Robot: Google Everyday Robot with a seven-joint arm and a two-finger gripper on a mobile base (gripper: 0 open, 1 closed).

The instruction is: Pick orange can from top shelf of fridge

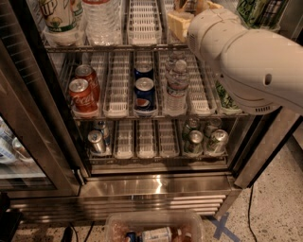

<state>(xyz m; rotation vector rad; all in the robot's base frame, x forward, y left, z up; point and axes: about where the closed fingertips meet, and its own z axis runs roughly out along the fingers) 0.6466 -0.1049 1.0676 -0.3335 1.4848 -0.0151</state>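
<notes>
The fridge (156,186) stands open in front of me, with a steel base and wire racks. The top shelf (142,46) carries white slotted lane trays (142,21), a clear bottle (102,19) and a green-labelled container (59,19). My white arm (251,56) reaches in from the right over this shelf. The gripper (182,16) is at the right part of the top shelf, against the frame's upper edge, largely hidden by the arm. A small coppery-brown patch (182,4) shows there; I cannot tell whether it is the orange can.
The middle rack holds two red Coca-Cola cans (81,94), two Pepsi cans (144,92) and a water bottle (176,87). The lower rack holds a silver can (96,141) and green cans (208,139). The glass door (28,118) stands at the left. A plastic bin (151,229) sits on the floor.
</notes>
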